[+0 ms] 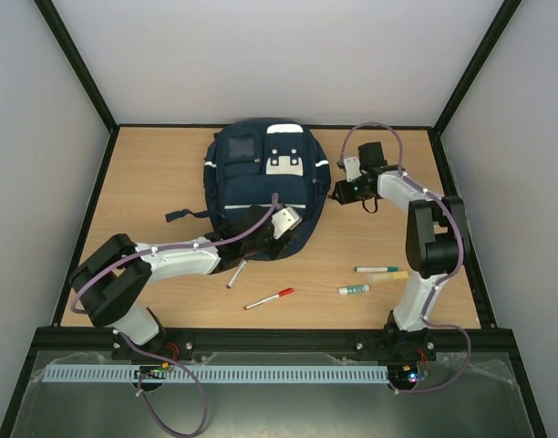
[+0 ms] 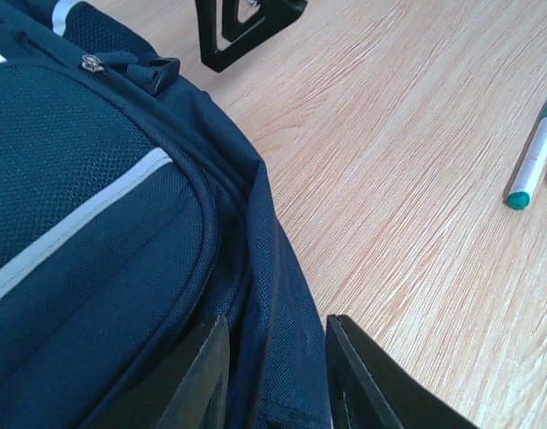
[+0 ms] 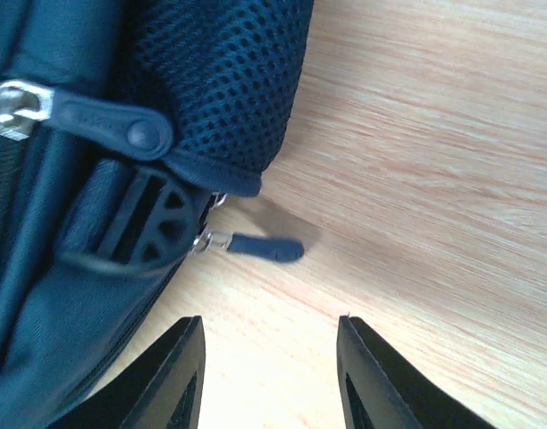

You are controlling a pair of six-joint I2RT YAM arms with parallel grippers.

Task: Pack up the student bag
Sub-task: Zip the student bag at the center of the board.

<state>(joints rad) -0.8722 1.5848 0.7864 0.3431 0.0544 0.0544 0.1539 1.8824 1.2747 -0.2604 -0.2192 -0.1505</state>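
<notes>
Bag (image 1: pixel 252 178) lies flat — left tool (image 2: pixel 278 326) spread astride its hem, right tool (image 3: pixel 269 323) spread.

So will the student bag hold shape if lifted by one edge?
Probably not: the student bag is soft fabric, creased along its edge in the left wrist view. Its loose strap would likely trail. Lying flat, it may bunch when pushed.
</notes>
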